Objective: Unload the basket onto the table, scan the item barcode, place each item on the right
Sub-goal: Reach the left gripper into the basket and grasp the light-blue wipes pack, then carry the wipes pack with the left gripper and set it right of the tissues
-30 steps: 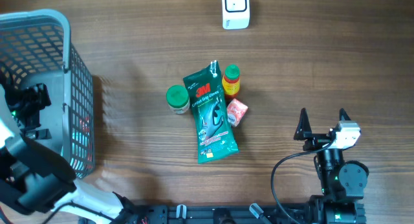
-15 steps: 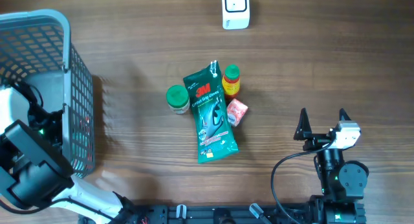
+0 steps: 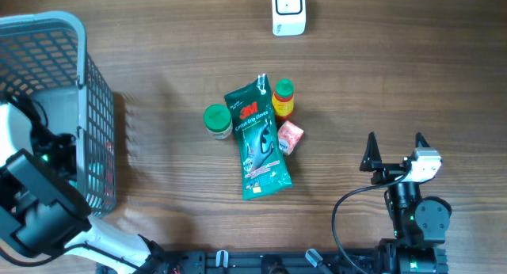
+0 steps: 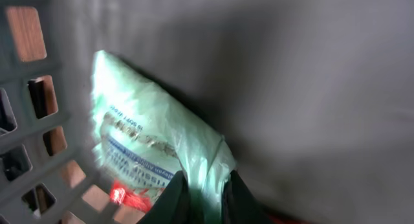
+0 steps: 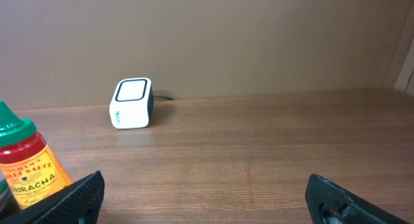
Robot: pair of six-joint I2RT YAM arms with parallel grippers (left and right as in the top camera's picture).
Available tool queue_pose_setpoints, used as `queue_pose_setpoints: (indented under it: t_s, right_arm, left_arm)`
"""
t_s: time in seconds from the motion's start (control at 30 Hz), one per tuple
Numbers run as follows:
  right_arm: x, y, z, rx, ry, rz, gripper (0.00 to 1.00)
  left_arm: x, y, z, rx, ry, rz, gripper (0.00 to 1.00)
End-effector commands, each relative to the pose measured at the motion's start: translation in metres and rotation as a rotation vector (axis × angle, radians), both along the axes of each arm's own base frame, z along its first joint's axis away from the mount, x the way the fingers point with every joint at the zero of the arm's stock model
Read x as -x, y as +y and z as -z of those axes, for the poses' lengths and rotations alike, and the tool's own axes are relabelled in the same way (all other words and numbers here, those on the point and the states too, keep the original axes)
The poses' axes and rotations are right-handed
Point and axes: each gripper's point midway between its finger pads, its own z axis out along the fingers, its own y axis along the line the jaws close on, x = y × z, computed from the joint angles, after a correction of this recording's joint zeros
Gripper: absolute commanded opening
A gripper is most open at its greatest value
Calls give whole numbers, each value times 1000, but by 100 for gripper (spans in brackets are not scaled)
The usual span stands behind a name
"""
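Left fingers (image 4: 176, 199) are pinching maybe just the edge of the green bag (image 4: 145, 130) between them, needing slow lifting; right fingers (image 5: 77, 197) are gaping empty.

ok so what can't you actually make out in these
Left hand: in the overhead view it is hidden under its own arm inside the basket.
Pale green bag: in the left wrist view the print is blurred and no barcode is readable.
Sriracha bottle: in the right wrist view it is cut off by the left edge.
Scanner: in the overhead view its top is cut off.
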Motion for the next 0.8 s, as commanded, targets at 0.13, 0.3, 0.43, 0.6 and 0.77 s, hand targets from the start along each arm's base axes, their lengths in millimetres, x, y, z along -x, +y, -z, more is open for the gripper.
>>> queue_pose_setpoints:
  t_s: [0.13, 0.3, 0.43, 0.6, 0.77]
  right_arm:
    - [0, 0, 0, 9, -1, 2, 100]
    - [0, 0, 0, 9, -1, 1, 100]
    - [0, 0, 0, 9, -1, 1, 100]
    - [0, 0, 0, 9, -1, 1, 100]
    - [0, 0, 0, 9, -1, 1, 100]
  left_arm:
    - [-42, 34, -154, -207, -263, 68, 4]
    - [-34, 19, -230, -312, -443, 70, 4]
    - [-33, -14, -297, -373, -734, 100, 4]
    - [-45, -85, -356, -349, -1041, 290, 4]
    - [-66, -192, -368, -245, -1133, 671, 4]
